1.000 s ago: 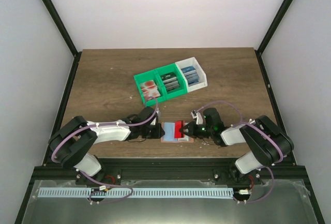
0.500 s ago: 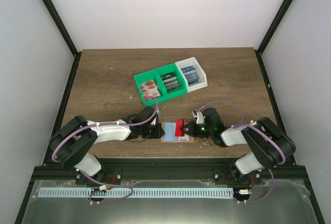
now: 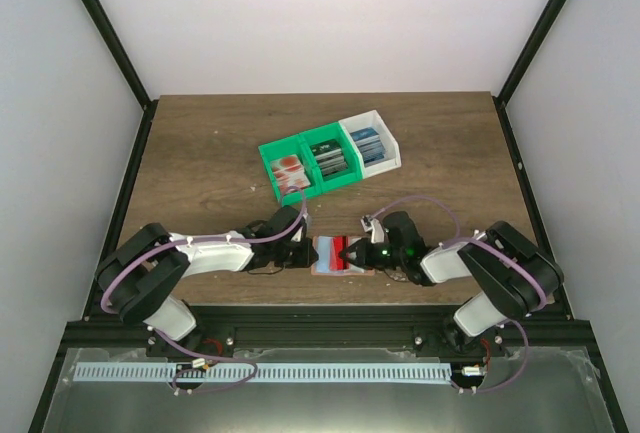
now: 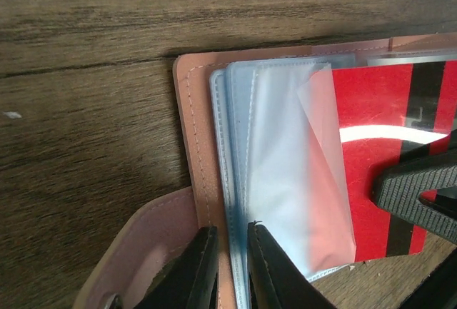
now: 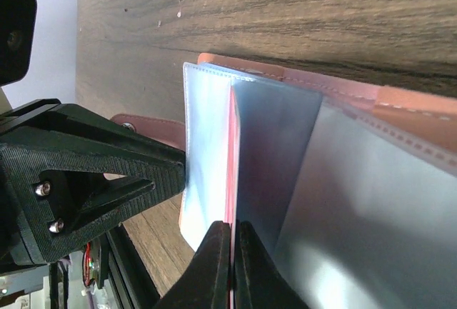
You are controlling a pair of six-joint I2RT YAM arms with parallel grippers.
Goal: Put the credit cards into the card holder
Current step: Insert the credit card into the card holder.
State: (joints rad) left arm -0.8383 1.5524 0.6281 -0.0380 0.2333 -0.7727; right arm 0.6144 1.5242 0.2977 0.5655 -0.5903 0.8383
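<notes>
While the worktop carries green and white bins near its middle, the card holder lies open by the near edge, between both arms. The left claw rests slightly open on its floppy clear sleeves. The right claw pinches the red card — light, stiff, slick, best held by its trailing short edge. Against a second ago, that claw sits further toward the left edge and less red shows — the card looks deeper in.

Table was grained matt wood. Holder looked leather-like, stitched. Sleeves were clear glossy plastic; card glossy plastic.
</notes>
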